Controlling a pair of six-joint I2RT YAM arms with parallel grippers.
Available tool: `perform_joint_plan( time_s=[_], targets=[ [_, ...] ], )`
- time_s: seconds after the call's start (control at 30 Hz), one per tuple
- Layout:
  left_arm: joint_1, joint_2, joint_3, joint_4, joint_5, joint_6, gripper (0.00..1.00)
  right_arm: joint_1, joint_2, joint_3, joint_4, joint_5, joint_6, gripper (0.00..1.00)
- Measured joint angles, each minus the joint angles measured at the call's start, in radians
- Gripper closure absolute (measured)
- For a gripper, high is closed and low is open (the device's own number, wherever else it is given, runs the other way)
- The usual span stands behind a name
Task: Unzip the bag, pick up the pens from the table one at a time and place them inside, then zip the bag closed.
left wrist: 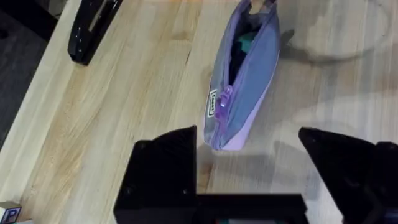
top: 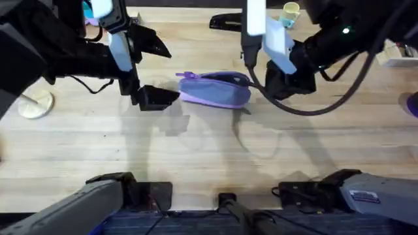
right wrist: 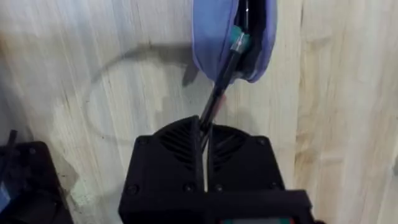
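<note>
**Pen going into the pouch, left claw just hanging out**

Going left to right on the butcher-block table (top: 196, 147): the left gripper (top: 151, 68) is hovering above the wood with its two black fingers (left wrist: 163, 163) spread wide apart, gripping nothing. The pencil pouch (top: 215, 89) is lying just off to the right of it, the near end with the purple zipper pull (left wrist: 222, 102) pointing at the gap between those fingers, not touching them. The zipper is sitting open along the top and something dark with a bit of teal is showing inside.

At the pouch's other end, the right gripper (right wrist: 204, 138) is sitting just beside the open mouth, fingers pinched closed on a slim black pen (right wrist: 225, 73). The pen is sticking straight out ahead of the claw, and its far end is poking into the opening of the pouch.

Farther back, beyond both claws, a black stapler (left wrist: 92, 28) is lying on the wood, well apart from the pouch.
</note>
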Motion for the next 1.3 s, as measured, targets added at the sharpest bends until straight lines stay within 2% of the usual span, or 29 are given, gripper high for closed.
perform_joint_plan(
  time_s=[0.23, 0.63, 0.93, 1.03, 1.23, 1.27, 1.3],
  targets=[
    [0.0, 0.0, 0.0, 0.0, 0.0, 0.0, 0.006, 0.0, 0.061, 0.0, 0.066, 0.004, -0.069, 0.97],
    [0.0, 0.0, 0.0, 0.0, 0.0, 0.0, 0.008, 0.012, 0.178, 0.0, 0.239, 0.003, -0.095, 0.97],
    [0.0, 0.0, 0.0, 0.0, 0.0, 0.0, 0.008, 0.098, 0.267, 0.0, 0.348, 0.004, -0.127, 0.97],
    [0.0, 0.0, 0.0, 0.0, 0.0, 0.0, 0.008, 0.163, 0.336, 0.0, 0.454, 0.008, -0.14, 0.97],
    [0.0, 0.0, 0.0, 0.0, 0.0, 0.0, 0.008, 0.191, 0.338, 0.0, 0.478, 0.012, -0.148, 0.97],
    [0.0, 0.0, 0.0, 0.0, 0.0, 0.0, 0.008, 0.192, 0.338, 0.0, 0.477, 0.011, -0.147, 0.951],
    [0.0, 0.0, 0.0, 0.0, 0.0, 0.0, 0.008, 0.192, 0.338, 0.0, 0.479, 0.011, -0.147, 0.849]
  ],
)
